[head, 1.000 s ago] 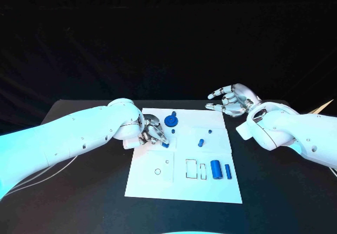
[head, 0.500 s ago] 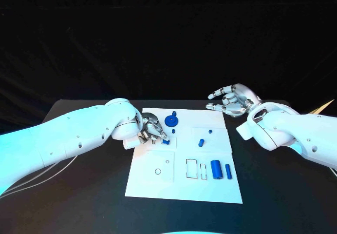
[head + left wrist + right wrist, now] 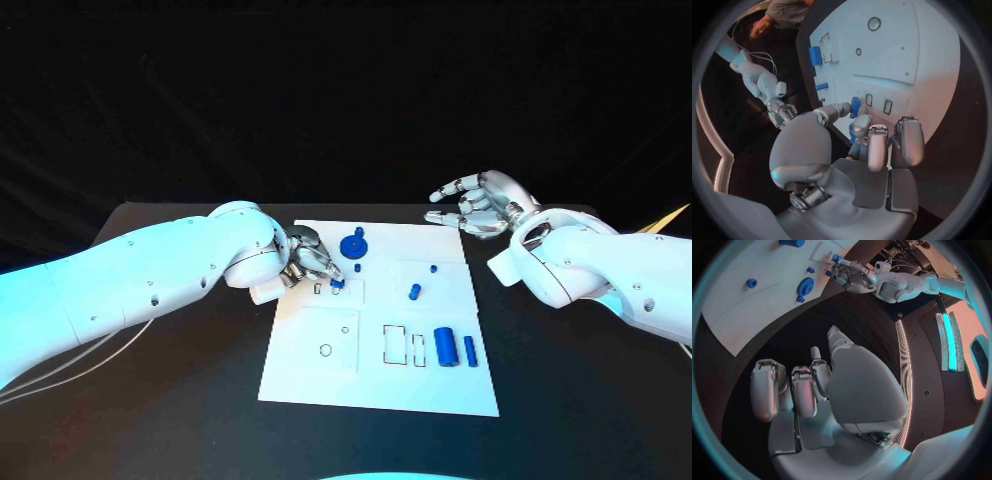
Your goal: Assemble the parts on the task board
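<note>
The white task board (image 3: 378, 375) lies mid-table. My left hand (image 3: 307, 262) hovers at its far left part and pinches a small blue part (image 3: 338, 284) between thumb and a finger, just over the small slots there; the same blue part (image 3: 855, 107) shows at the fingertips of the left hand (image 3: 864, 150). A blue gear-like part (image 3: 355, 246) stands just beyond it. A short blue peg (image 3: 414, 292) stands mid-board. Two blue cylinders (image 3: 444, 346) lie near the right edge. My right hand (image 3: 479, 206) is raised off the board's far right corner, fingers apart and holding nothing.
Outlined slots (image 3: 392, 344) and a small ring mark (image 3: 325, 350) mark the board's near half. Black table (image 3: 173, 400) runs around the board on all sides. A loose cable (image 3: 87, 365) trails under my left arm.
My left hand has drawn slightly toward the board's far side, carrying the small blue part with it. The right hand has stayed in place.
</note>
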You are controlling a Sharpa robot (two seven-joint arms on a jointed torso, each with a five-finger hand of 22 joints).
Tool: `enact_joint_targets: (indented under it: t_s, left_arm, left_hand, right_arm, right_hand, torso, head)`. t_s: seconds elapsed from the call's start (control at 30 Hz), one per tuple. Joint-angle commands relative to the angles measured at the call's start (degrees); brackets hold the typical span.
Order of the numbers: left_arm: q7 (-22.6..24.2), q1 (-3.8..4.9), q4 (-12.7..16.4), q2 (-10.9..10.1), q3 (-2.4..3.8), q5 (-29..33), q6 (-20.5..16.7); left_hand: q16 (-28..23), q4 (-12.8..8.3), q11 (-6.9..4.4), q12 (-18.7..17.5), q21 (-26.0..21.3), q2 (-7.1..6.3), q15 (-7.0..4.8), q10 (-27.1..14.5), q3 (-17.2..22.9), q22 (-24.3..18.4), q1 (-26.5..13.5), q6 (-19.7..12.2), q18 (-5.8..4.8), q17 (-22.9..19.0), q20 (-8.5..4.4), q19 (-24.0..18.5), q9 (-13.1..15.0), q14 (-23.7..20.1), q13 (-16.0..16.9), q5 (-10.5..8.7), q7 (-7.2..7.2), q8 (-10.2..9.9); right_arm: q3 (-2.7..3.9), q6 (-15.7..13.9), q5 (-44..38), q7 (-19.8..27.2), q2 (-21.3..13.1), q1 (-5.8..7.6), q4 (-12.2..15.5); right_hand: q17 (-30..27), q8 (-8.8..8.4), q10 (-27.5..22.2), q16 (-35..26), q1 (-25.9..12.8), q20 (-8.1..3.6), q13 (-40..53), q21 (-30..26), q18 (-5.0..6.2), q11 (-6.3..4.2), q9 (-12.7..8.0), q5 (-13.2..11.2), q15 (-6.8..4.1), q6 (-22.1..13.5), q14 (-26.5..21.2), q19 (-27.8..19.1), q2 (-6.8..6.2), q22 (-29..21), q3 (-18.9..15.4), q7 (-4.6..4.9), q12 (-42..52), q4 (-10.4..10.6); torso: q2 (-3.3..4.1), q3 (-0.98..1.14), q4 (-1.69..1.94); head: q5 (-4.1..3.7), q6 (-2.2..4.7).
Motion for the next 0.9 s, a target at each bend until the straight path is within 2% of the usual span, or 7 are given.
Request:
enact_joint_targets:
  t_s: [0.03,0.33,0.5,0.6,0.9]
  left_arm:
    - [-0.2,-0.02,0.1,0.1,-0.15,-2.2,-0.6]
    - [-0.5,-0.04,-0.1,0.6,-0.52,-5.0,-0.5]
    - [-0.7,-0.04,-0.1,0.8,-1.08,-5.5,0.1]
    - [-0.7,-0.04,-0.2,0.9,-1.35,-5.7,0.3]
    - [-0.8,-0.03,-0.4,1.1,-1.55,-5.9,0.7]
  left_hand:
    - [1.0,-2.5,-1.29,1.1,1.2,1.05,-0.75,4.2,9.2,1.1,0.5,4.8,-1.31,15.8,-0.28,1.7,5.6,6.5,1.2,7.87,-2.25,1.3]
    - [1.0,-2.2,-1.46,1.5,1.4,1.17,-0.87,4.8,9.0,1.6,0.2,5.3,-1.42,15.8,-0.37,2.1,5.8,6.5,1.9,8.09,-2.46,1.3]
    - [1.0,-2.2,-1.53,1.5,1.4,1.22,-0.93,5.0,9.0,1.7,0.1,5.6,-1.45,15.8,-0.40,2.1,5.9,6.5,2.0,8.11,-2.55,1.3]
    - [1.0,-2.1,-1.60,1.6,1.5,1.29,-0.97,5.1,8.9,1.8,0.0,5.7,-1.46,15.8,-0.43,2.2,6.0,6.5,2.1,8.11,-2.63,1.3]
    - [1.0,-2.0,-1.68,1.5,1.5,1.41,-1.04,5.2,8.9,1.9,-0.2,5.9,-1.47,15.8,-0.48,2.2,6.1,6.5,1.9,8.07,-2.73,1.4]
  right_arm:
    - [0.00,0.1,-0.1,0.2,-0.1,-0.04,0.0]
    - [0.00,0.1,-0.1,0.1,-0.1,-0.04,0.1]
    - [0.00,0.1,-0.1,0.1,-0.1,-0.04,0.1]
    - [0.00,0.1,-0.1,0.1,-0.1,-0.04,0.1]
    - [0.00,0.1,-0.1,0.1,-0.1,-0.04,0.1]
  right_hand:
    - [12.8,0.99,-0.9,-0.7,-1.6,-0.31,4.3,-0.5,0.43,0.04,0.7,1.1,-0.38,-0.5,5.6,1.2,1.21,9.5,1.7,-0.11,0.3,0.0]
    - [12.8,0.99,-0.9,-0.7,-1.6,-0.31,4.3,-0.5,0.43,0.04,0.7,1.1,-0.38,-0.5,5.6,1.2,1.21,9.5,1.7,-0.11,0.3,0.0]
    - [12.8,0.99,-0.9,-0.7,-1.6,-0.31,4.3,-0.5,0.43,0.04,0.7,1.1,-0.38,-0.5,5.6,1.2,1.21,9.5,1.7,-0.11,0.3,0.0]
    - [12.8,0.99,-0.9,-0.7,-1.6,-0.31,4.3,-0.5,0.43,0.04,0.7,1.1,-0.38,-0.5,5.6,1.2,1.21,9.5,1.7,-0.11,0.3,0.0]
    - [12.8,1.18,-0.9,-0.7,-1.6,-0.31,4.2,-0.7,0.45,0.04,0.7,1.1,-0.38,-0.6,5.6,1.2,1.18,9.5,1.7,-0.11,0.3,0.0]
  torso:
    - [0.01,0.01,0.01]
    - [0.07,0.00,-0.16]
    - [0.12,0.04,-0.16]
    - [0.12,-0.02,-0.14]
    - [0.08,-0.02,-0.12]
  head:
    - [0.11,-0.05]
    - [0.35,-0.16]
    - [0.32,-0.25]
    - [0.32,-0.35]
    - [0.34,-0.45]
